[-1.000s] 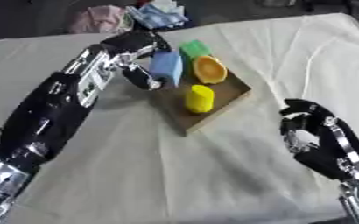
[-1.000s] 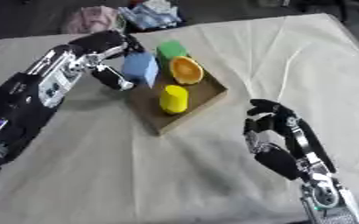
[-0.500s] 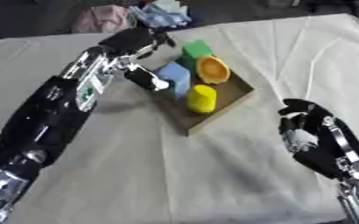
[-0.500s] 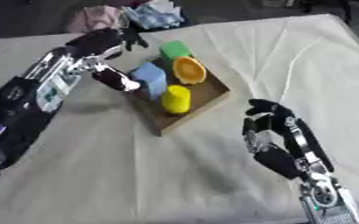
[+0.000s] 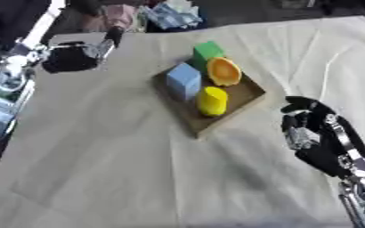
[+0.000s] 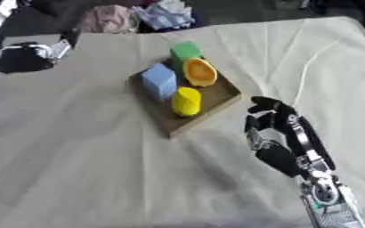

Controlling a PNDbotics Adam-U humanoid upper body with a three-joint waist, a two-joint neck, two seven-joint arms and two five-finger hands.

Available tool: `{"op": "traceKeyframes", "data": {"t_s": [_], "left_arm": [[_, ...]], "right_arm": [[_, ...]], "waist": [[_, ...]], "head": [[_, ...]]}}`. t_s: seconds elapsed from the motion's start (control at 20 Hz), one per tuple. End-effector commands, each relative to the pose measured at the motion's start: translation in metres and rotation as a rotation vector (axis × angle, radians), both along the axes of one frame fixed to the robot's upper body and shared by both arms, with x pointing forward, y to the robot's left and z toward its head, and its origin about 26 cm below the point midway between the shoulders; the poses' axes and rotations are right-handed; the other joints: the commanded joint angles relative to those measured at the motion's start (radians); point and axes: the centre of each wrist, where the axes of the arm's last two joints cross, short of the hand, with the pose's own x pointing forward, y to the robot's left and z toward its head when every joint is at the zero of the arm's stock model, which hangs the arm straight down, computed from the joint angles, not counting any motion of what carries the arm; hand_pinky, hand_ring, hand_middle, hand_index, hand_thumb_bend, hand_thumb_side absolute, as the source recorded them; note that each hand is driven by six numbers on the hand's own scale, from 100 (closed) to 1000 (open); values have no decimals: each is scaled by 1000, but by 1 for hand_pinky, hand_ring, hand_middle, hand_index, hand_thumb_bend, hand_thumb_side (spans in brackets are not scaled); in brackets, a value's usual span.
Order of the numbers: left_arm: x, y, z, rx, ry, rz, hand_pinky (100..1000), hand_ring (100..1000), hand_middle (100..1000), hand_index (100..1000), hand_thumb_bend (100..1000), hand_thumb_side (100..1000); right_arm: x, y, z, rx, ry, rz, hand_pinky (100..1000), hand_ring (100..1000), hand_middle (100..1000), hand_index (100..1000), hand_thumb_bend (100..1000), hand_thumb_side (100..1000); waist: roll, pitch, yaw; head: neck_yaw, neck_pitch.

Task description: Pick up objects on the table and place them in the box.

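A shallow brown box (image 5: 246,92) lies on the cloth-covered table, right of centre. In it stand a light blue block (image 5: 184,81), a green block (image 5: 208,50), an orange bowl-shaped piece (image 5: 223,71) and a yellow cylinder (image 5: 212,100). My left hand (image 5: 70,58) hovers far to the upper left of the box, well apart from it, fingers relaxed and holding nothing. My right hand (image 6: 273,129) rests open at the lower right, fingers up, a short way from the box's near corner.
A beige cloth (image 5: 123,169) covers the table, with creases running toward the right edge. Crumpled pink and pale blue items (image 6: 139,15) lie beyond the far edge. No loose objects show on the cloth outside the box.
The left hand has let go of the blue block, which now stands in the box, and has drawn back to the upper left. The right hand has stayed put.
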Motion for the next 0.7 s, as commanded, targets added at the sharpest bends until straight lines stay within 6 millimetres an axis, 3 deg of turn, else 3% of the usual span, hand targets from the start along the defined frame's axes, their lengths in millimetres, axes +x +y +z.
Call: {"op": "traceKeyframes", "data": {"t_s": [0.05,0.3,0.7], "left_arm": [[-12,5,-11,-137,0,37,676,621,698,833,236,518],[-28,5,-60,-307,135,134,676,624,703,842,215,583],[-32,-6,-88,-387,220,157,676,621,701,853,205,618]], "right_arm": [[1,-7,7,-14,-27,-23,599,569,663,835,100,397],[1,-10,7,-8,-32,-50,599,570,666,843,100,406],[1,-11,6,5,-35,-79,598,570,669,849,100,412]], "waist": [[1,-19,7],[-1,-19,25],[-4,-20,33]], "head": [[1,11],[24,13],[36,13]]}}
